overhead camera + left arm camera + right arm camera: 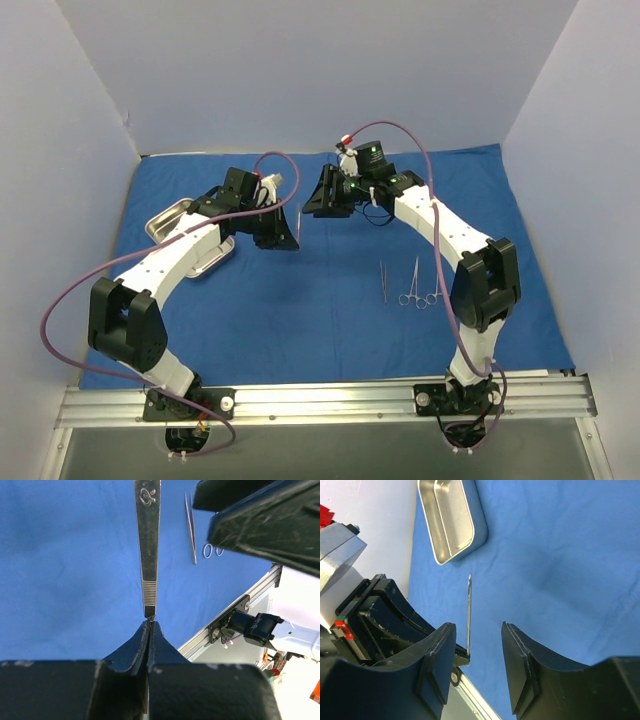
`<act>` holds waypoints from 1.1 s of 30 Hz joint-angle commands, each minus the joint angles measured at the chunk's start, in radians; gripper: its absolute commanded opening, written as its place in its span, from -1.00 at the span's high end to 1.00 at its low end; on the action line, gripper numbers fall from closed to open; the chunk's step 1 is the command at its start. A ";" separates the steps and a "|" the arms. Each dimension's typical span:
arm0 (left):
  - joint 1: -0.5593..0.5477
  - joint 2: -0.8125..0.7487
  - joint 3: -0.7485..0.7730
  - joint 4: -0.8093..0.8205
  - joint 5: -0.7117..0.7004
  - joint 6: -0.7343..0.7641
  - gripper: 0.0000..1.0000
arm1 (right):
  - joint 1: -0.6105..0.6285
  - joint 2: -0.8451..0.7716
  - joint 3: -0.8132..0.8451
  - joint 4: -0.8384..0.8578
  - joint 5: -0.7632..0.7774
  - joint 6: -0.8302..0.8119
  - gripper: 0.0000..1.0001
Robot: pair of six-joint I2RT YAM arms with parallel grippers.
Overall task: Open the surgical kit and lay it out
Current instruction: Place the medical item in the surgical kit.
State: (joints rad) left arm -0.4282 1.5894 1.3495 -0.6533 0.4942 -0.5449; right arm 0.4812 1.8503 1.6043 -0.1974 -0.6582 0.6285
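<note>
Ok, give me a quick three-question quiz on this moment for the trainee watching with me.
1. True or false: the left gripper is shut on the scalpel handle.
2. How does the steel tray lie? A) open side up on the blue cloth, beside the left arm; B) flipped upside down; C) standing on its end.
3. Fill in: the jaws of the right gripper stand ___.

Key: 1 true; 2 A; 3 open.
</note>
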 commanded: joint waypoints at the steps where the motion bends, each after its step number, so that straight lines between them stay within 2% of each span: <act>1: -0.017 -0.014 0.014 0.032 -0.009 -0.009 0.95 | 0.017 -0.023 0.022 0.007 -0.015 -0.001 0.18; 9: -0.030 -0.016 0.013 0.037 -0.009 -0.016 0.95 | 0.039 0.013 0.034 0.003 -0.021 -0.006 0.23; 18: -0.030 -0.020 0.005 0.053 0.012 -0.018 0.95 | 0.051 0.053 0.032 0.021 -0.026 0.002 0.38; 20: -0.030 -0.020 0.005 0.054 0.010 -0.017 0.95 | 0.051 0.062 0.034 0.023 -0.031 0.002 0.58; 23: -0.030 -0.017 0.000 0.067 0.027 -0.016 0.95 | 0.050 0.073 0.031 0.033 -0.044 0.004 1.00; 24: -0.029 -0.014 -0.001 0.072 0.036 -0.018 0.95 | 0.048 0.075 0.031 0.027 -0.046 0.004 1.00; 26: -0.029 -0.006 0.003 0.049 0.026 -0.013 0.70 | 0.039 0.064 0.020 0.007 -0.032 -0.012 1.00; 27: -0.027 -0.009 0.007 0.041 0.018 -0.009 0.39 | 0.031 0.061 0.019 -0.013 -0.024 -0.051 1.00; 28: -0.021 -0.019 0.005 0.015 -0.003 0.008 0.27 | 0.022 0.049 0.013 -0.067 -0.017 -0.079 1.00; 31: 0.011 -0.051 -0.015 -0.023 -0.032 0.043 0.09 | -0.036 0.000 -0.085 -0.143 -0.018 -0.188 1.00; 33: 0.037 -0.080 -0.042 -0.022 -0.022 0.045 0.08 | -0.078 -0.038 -0.212 -0.158 -0.031 -0.239 1.00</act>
State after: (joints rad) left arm -0.4309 1.5818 1.3231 -0.6544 0.4786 -0.5373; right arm 0.4664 1.8957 1.5169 -0.2420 -0.6861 0.5159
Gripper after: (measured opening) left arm 0.458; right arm 0.051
